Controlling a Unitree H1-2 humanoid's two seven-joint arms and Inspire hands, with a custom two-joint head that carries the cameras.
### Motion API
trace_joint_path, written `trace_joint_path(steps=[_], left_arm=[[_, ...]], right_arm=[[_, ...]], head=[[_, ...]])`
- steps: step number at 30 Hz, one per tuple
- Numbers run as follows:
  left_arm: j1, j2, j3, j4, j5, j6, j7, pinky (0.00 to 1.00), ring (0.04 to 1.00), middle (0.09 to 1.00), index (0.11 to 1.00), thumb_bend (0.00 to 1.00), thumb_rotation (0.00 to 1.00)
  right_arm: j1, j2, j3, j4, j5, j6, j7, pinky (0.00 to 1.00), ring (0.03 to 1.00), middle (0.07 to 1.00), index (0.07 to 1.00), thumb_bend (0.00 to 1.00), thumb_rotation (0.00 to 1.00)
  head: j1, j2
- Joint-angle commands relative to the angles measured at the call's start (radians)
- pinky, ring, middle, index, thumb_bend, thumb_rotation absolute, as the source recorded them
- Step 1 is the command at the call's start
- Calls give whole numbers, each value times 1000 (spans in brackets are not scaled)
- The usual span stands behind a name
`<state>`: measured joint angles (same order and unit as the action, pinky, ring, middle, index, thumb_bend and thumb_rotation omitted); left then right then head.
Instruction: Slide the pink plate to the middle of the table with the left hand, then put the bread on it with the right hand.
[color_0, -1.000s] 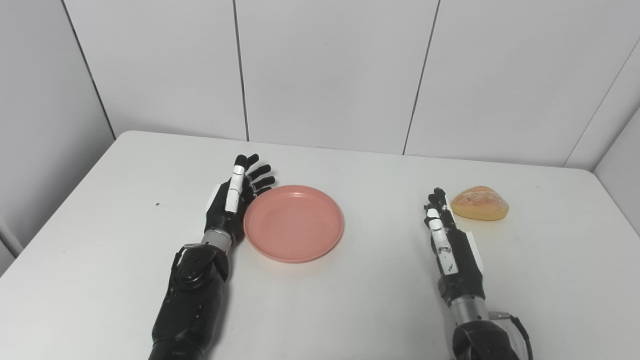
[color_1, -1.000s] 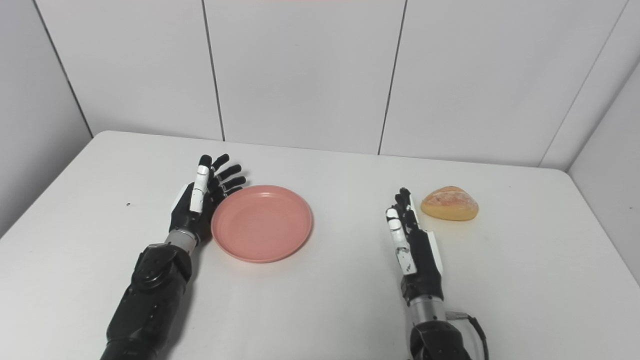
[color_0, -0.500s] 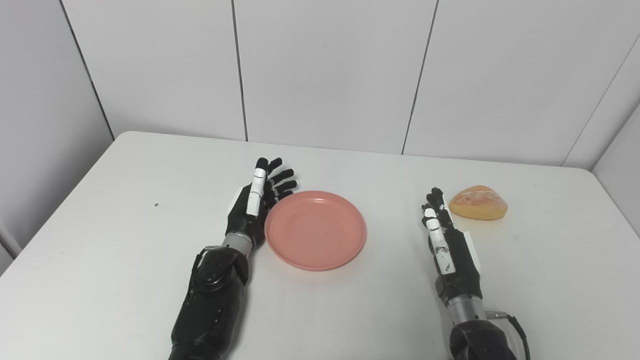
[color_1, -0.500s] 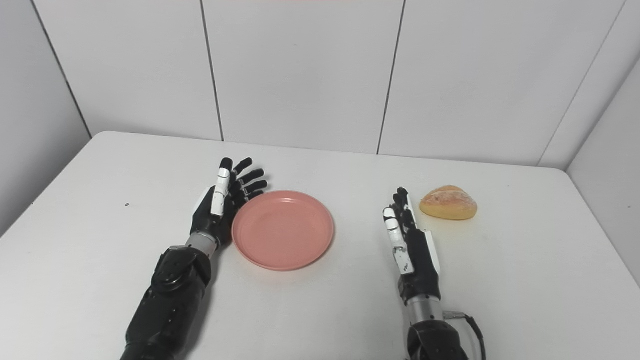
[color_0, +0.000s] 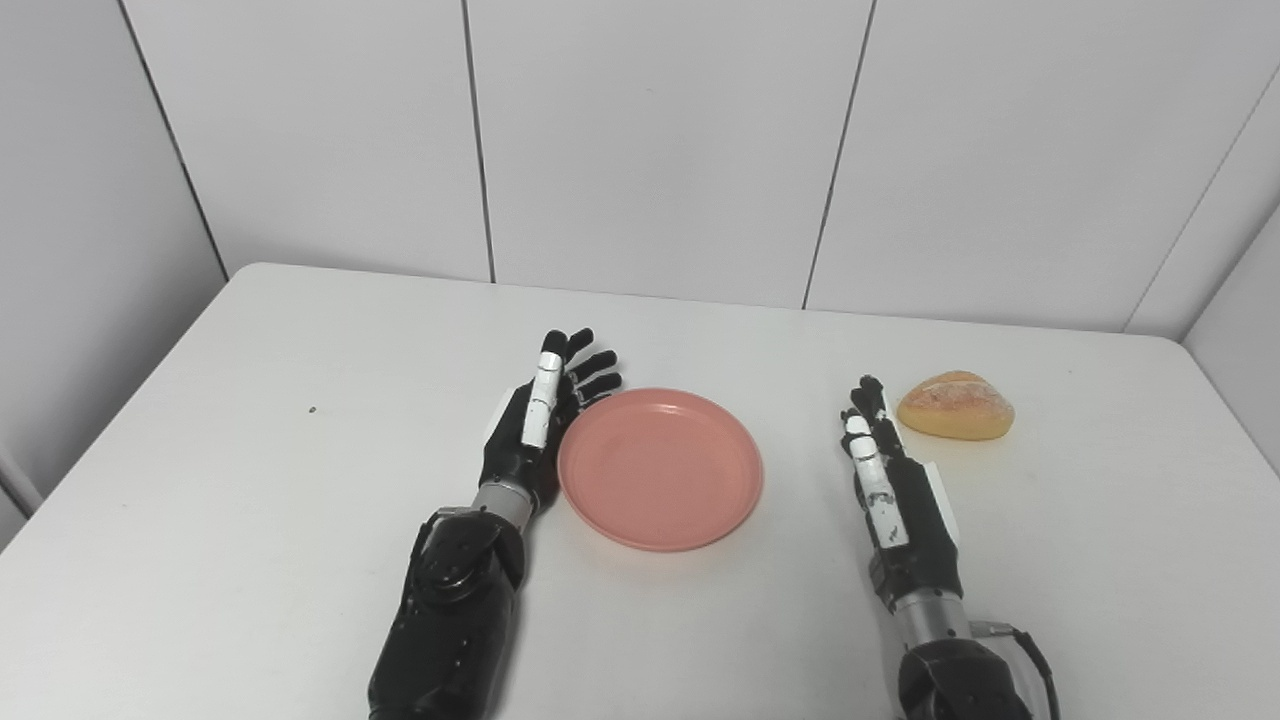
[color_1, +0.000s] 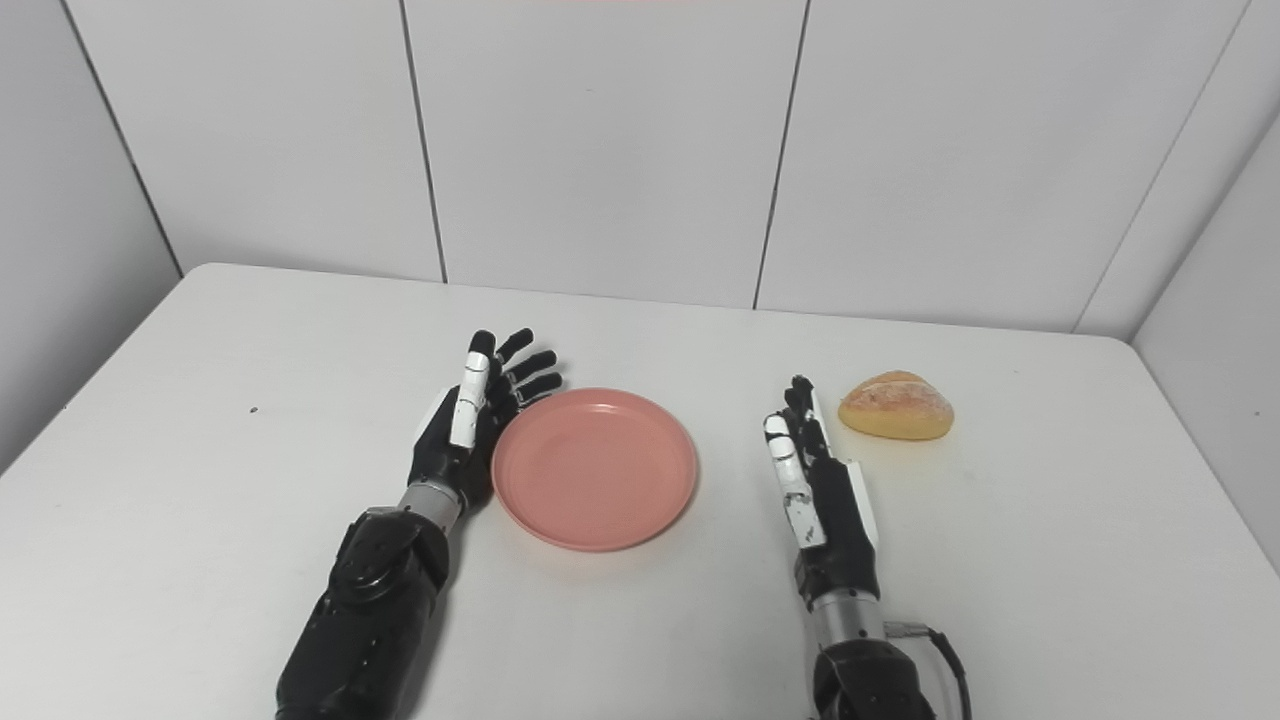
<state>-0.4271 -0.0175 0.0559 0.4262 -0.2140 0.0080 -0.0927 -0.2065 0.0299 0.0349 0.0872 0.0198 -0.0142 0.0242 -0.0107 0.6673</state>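
Observation:
A round pink plate (color_0: 660, 468) lies flat near the middle of the white table (color_0: 250, 420), with nothing on it. My left hand (color_0: 540, 420) stands on edge against the plate's left rim, open, fingers straight and spread. A golden bread roll (color_0: 955, 405) rests on the table at the right, away from the plate. My right hand (color_0: 890, 485) lies open with fingers extended, just left of and nearer than the bread, not touching it.
White wall panels (color_0: 650, 140) rise right behind the table's far edge. A small dark speck (color_0: 311, 409) marks the tabletop on the left. The table's right edge runs well to the right of the bread.
My left hand has pushed the pink plate rightward across the table toward the middle. The right hand and the bread have stayed where they were.

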Motion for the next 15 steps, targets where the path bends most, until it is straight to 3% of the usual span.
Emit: trace_joint_path(steps=[1, 6, 11, 15], left_arm=[[-23, -13, -12, -35, 13, -24, -7, 803, 796, 825, 863, 776, 961], [-20, -22, -18, -29, 29, -39, 3, 791, 774, 800, 851, 785, 947], [-16, -57, 8, -20, 2, -67, 15, 707, 701, 749, 810, 793, 817], [-10, -72, 12, -27, 3, -50, 3, 708, 709, 758, 812, 795, 810]], right_arm=[[-40, 7, 3, -35, 2, -12, 3, 1000, 999, 998, 1000, 588, 875], [-41, 7, 3, -33, 5, -7, 4, 1000, 1000, 1000, 1000, 601, 873], [-42, 8, 3, -29, 5, -8, 3, 1000, 1000, 998, 1000, 608, 870], [-42, 7, 4, -33, 3, -8, 4, 1000, 1000, 1000, 1000, 600, 871]], head=[[-2, 1], [-2, 1], [-3, 3], [-3, 5]])
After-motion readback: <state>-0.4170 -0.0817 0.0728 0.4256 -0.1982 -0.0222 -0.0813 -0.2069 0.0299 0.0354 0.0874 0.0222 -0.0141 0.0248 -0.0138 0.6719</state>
